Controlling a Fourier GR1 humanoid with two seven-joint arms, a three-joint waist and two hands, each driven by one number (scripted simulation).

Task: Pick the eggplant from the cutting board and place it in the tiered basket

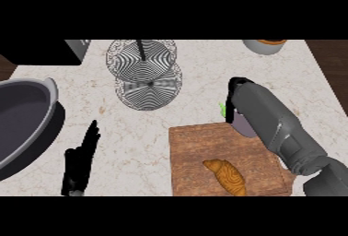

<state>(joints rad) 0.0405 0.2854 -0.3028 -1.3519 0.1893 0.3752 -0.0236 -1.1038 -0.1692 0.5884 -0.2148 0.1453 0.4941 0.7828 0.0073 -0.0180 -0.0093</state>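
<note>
- Head view shows my right robot hand (237,85) at the far right corner of the cutting board (204,161), with the grey forearm running back to the lower right edge.
- My right robot hand's fingers are mostly hidden behind the forearm; I cannot tell whether they are curled or straight.
- I see the eggplant (242,126) only in part: a dull purple body tucked under my right forearm at the board's far right corner, with a bit of green stem poking out to the left. Whether it rests on the board or is lifted, I cannot tell.
- A croissant (227,177) lies on the near part of the board, apart from the eggplant.
- My left robot hand (81,159) rests on the bench (204,78) left of the board, fingers straight and pointing away from me, holding nothing.
- The tiered basket (144,73), wire-patterned with a black central post, stands on the far part of the bench, well apart from both hands.
- A large dark pot (24,117) sits at the left edge, and a small bowl (265,46) at the far right.
</note>
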